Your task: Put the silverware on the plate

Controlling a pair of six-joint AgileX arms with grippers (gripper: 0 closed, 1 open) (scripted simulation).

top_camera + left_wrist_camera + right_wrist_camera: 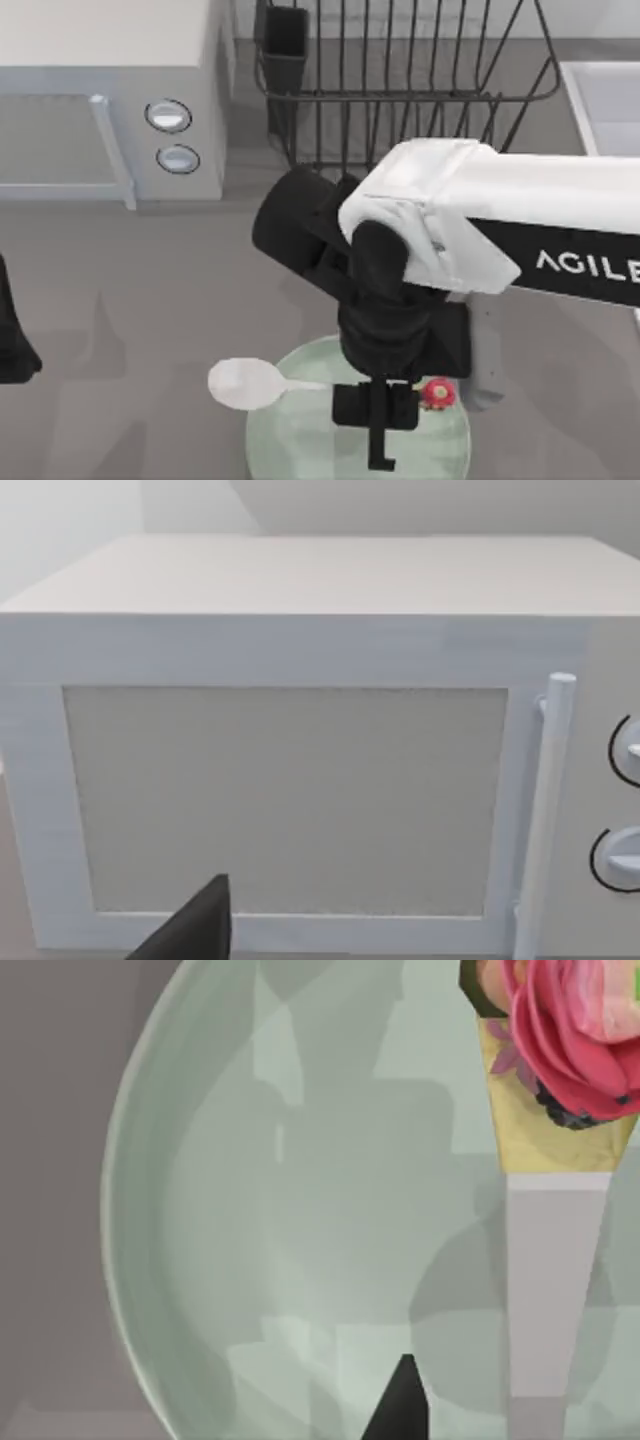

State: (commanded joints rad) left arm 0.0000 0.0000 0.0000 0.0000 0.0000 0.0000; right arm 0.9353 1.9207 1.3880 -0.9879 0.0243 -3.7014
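While right arm reached in from top view's right, right gripper (378, 418) hung over mint-green plate (300, 440) at table's near edge. White spoon (250, 384) was crosswise at jaws: bowl jutted past plate's left rim, handle ran under gripper, red-pink knob (438, 392) showed just right of it. Jaw state: cannot tell. Left gripper (195, 930) parked facing microwave (300, 730). Wire dish rack (400, 80) behind.

overhead looking down, left wrist facing microwave (290, 780), right wrist close over plate (250, 1260)
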